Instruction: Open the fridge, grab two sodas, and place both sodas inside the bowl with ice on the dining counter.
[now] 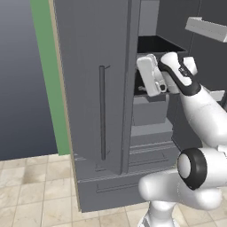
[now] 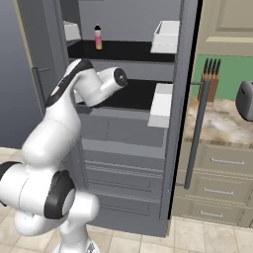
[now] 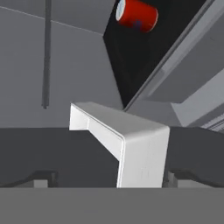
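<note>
Hand view puts the red can [image 3: 137, 15] on a dark shelf of the fridge [image 3: 78, 65], beyond a white door bin [image 3: 131, 140]. I see my gripper [image 3: 109, 177] spread wide, empty, its fingertips [image 3: 41, 178] half cut off. From the right base view, the pink bottle [image 2: 98, 37] stands on the top shelf, and my arm hides the can.

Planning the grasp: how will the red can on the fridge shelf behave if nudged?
The red can seems to stand upright, so it may slide or tip over. Its smooth round wall looks slippery. The black shelf appears flat, offering no stop.
</note>
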Robot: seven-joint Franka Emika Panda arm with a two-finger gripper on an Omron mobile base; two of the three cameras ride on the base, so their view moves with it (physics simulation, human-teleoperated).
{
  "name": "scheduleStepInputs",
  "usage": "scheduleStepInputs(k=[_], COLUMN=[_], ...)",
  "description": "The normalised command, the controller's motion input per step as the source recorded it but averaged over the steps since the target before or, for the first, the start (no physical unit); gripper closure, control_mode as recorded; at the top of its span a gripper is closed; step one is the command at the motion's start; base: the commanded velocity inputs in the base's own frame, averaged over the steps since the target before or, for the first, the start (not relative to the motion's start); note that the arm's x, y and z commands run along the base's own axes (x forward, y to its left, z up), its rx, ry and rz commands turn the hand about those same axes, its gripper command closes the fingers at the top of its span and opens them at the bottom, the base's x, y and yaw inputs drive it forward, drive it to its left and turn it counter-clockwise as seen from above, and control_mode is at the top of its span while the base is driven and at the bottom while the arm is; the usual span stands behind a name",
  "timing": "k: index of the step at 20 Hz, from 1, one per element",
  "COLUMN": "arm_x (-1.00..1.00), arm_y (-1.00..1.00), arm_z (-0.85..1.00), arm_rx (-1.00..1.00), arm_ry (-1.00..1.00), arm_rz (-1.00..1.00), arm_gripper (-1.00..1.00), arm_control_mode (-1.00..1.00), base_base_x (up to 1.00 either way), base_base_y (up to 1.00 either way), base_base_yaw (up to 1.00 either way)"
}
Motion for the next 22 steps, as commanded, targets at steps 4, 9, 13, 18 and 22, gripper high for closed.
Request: scheduleStepInputs(k=[4,9,13,18,22], arm_x=[0.02,-0.1,-0.29,-0.41,-0.4], arm_y=[0.42,0.38,0.43,0.43,0.5], arm_z=[0.0,0.0,0.0,0.0,0.0], arm_rx=[0.02,0.03,0.04,0.03,0.02], arm_ry=[0.11,0.05,0.02,0.0,0.0], arm_rz=[0.14,0.17,0.17,0.15,0.13], arm_gripper=[-1.0,-1.0,-1.0,-1.0,-1.0], arm_control_mode=[-1.0,-1.0,-1.0,-1.0,-1.0], base_base_x=[0.0,0.0,0.0,0.0,0.0], base_base_y=[0.0,0.0,0.0,0.0,0.0], base_base_yaw=[0.0,0.0,0.0,0.0,0.0])
